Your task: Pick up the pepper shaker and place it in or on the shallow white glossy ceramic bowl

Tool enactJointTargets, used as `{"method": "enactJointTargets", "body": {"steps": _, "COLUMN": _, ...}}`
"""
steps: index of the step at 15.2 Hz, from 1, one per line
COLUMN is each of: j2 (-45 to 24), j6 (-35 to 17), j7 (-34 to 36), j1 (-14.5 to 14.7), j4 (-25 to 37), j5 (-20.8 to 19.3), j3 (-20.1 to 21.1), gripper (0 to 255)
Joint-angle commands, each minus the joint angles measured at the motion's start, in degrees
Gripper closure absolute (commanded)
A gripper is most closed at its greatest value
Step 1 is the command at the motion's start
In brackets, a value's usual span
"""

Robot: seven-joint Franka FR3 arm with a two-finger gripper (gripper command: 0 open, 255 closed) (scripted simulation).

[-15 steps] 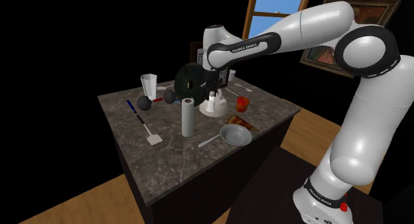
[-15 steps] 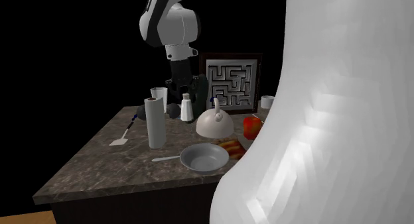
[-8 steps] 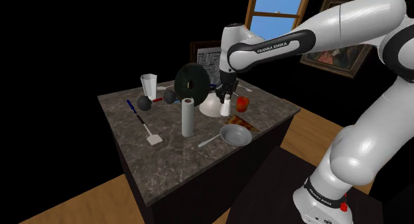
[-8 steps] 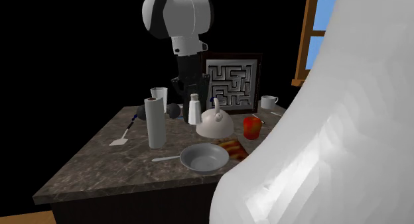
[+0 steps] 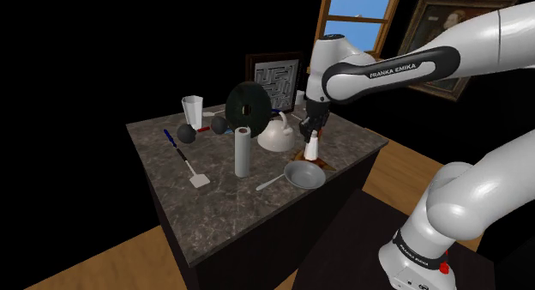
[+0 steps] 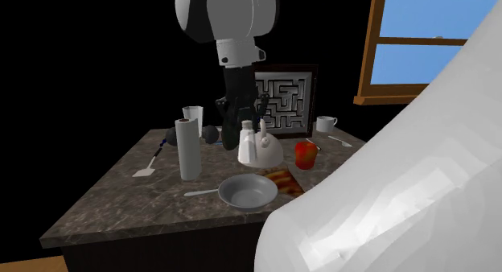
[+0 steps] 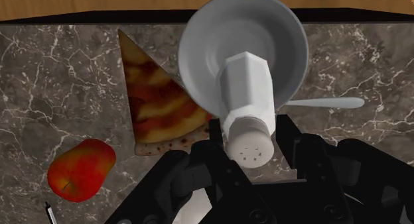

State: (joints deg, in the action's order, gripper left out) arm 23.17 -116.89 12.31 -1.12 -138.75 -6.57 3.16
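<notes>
My black gripper is shut on a white pepper shaker and holds it upright in the air, just above the far rim of the shallow grey-white bowl. In the wrist view the shaker is clasped between both fingers, its holed cap toward the camera, and the bowl lies right beyond its base. In the second exterior view the gripper hangs with the shaker in front of the white kettle, behind the bowl.
Beside the bowl lie a pizza slice, a red apple and a spoon. A paper towel roll, a black disc, a maze picture, a cup and a spatula crowd the dark marble table.
The arm has carried the shaker from beside the kettle toward the shoulder view's right and forward, to the bowl's far rim. The grip has stayed closed on it.
</notes>
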Motion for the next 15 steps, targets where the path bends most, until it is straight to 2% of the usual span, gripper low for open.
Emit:
{"method": "enactJointTargets", "body": {"steps": 1, "j2": 0.0, "j6": -1.4, "j7": 0.1, "j1": 0.0, "j4": -1.4, "j5": -0.1, "j3": -0.1, "gripper": 255}}
{"method": "enactJointTargets", "body": {"steps": 15, "j2": -5.2, "j6": -13.3, "j7": 1.9, "j1": -0.5, "j4": -8.2, "j5": -1.4, "j3": 0.2, "gripper": 255}}
